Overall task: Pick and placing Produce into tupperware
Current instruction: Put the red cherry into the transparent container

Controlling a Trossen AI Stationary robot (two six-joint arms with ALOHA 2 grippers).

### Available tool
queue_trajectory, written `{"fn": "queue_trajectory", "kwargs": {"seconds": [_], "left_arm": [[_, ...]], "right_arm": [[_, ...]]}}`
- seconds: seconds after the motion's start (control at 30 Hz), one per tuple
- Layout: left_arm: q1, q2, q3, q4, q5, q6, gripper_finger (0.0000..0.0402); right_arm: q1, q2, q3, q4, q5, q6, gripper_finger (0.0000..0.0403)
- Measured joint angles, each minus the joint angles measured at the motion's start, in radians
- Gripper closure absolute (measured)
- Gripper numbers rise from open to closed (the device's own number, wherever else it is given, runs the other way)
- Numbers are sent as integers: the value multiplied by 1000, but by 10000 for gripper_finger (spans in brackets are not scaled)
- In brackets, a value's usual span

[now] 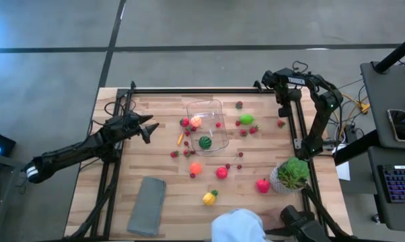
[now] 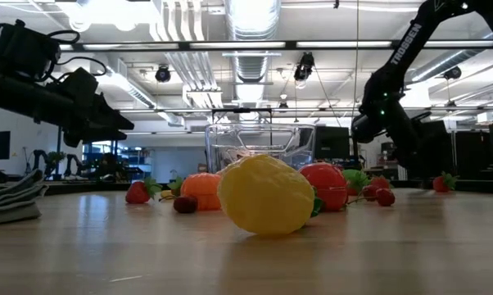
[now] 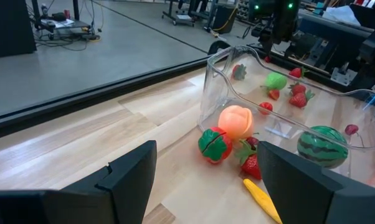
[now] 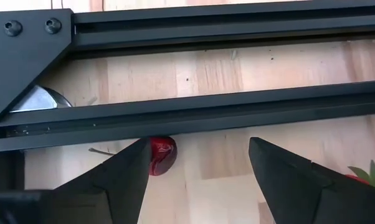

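The clear tupperware (image 1: 207,125) stands on the table's middle, a green striped melon (image 3: 322,146) inside it and a peach (image 3: 235,121) at its left wall. Produce lies scattered around it: a lime (image 1: 246,119), an orange fruit (image 1: 196,168), a red one (image 1: 221,172), a yellow one (image 2: 265,195), and small berries. My left gripper (image 1: 149,128) hangs open left of the tupperware, pointing at it, empty (image 3: 207,146). My right gripper (image 1: 284,107) is open at the far right, tipped down over the black frame rail (image 4: 199,144). A dark-red berry (image 4: 161,154) lies by the rail.
A grey folded cloth (image 1: 147,205) lies near-left, and a potted green plant (image 1: 293,173) stands near-right. Black frame rails (image 1: 298,121) run along the table's right and far edges. A person in white (image 1: 239,226) is at the near edge.
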Motion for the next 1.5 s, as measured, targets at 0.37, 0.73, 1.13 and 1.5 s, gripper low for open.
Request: {"fn": "queue_trajectory", "kwargs": {"seconds": [0.37, 0.73, 1.13, 1.5], "left_arm": [[0, 0, 0, 0, -3, 0, 139], [0, 0, 0, 0, -2, 0, 139], [0, 0, 0, 0, 2, 0, 139], [0, 0, 0, 0, 0, 0, 139]], "right_arm": [[0, -1, -11, 27, -17, -21, 140], [-10, -3, -5, 26, -55, 59, 140], [-11, -3, 12, 23, -77, -60, 118], [-16, 9, 75, 21, -60, -44, 97]]}}
